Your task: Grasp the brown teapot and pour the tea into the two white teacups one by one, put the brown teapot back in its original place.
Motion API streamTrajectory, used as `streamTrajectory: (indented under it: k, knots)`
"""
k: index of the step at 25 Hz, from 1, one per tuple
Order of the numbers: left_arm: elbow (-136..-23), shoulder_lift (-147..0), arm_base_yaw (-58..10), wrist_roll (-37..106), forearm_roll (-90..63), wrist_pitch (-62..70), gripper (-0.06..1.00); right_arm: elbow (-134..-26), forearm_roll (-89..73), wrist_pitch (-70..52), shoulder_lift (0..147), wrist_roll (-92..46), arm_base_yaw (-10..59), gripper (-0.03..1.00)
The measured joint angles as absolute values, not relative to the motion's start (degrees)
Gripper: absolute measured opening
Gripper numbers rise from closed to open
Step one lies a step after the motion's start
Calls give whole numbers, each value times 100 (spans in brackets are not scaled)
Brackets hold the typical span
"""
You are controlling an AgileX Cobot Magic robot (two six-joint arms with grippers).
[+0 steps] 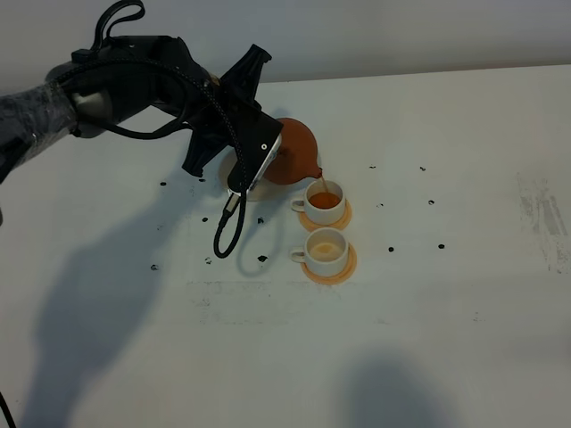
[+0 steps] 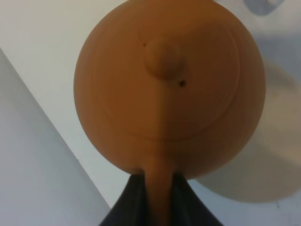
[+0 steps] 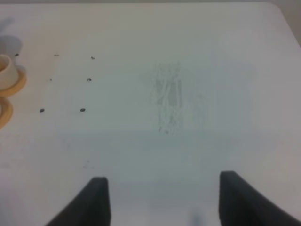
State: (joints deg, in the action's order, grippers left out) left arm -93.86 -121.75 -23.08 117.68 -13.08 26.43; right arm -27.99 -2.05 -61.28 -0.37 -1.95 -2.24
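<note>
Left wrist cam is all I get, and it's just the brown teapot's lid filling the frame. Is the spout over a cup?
Observer: Yes. In the exterior high view, the brown teapot is tilted with its spout at the rim of the far white teacup, which holds amber tea.
Operator: Near cup?
Observer: The near white teacup also has liquid in it, paler than the far cup's.
Operator: Right arm in the way?
Observer: No. The right wrist view shows the right gripper open over bare table, well apart from the cups.
</note>
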Motion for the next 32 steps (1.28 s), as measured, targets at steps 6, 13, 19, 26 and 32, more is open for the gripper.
streamTrajectory:
  k: [6,13,19,26,32]
  knots:
    - [-9386,-12175,-2317,11802,-1213,2581,10,-2799,-205,-6128,-37,-195,-224,51]
    - [-9386,-12175,-2317,11813,-1111,2472,10,-2799,-205,-6128,-37,-195,-224,51]
    - [-9386,-12175,-2317,11813,-1078,2472,10,-2799,-205,-6128,-37,-195,-224,51]
    - [-9386,-12175,-2317,11813,-1073,2459,10,-2799,-205,-6128,-37,-195,-224,51]
    - [-9386,-12175,-2352,11813,-1066,2459,10,-2799,-205,-6128,-37,-195,-224,51]
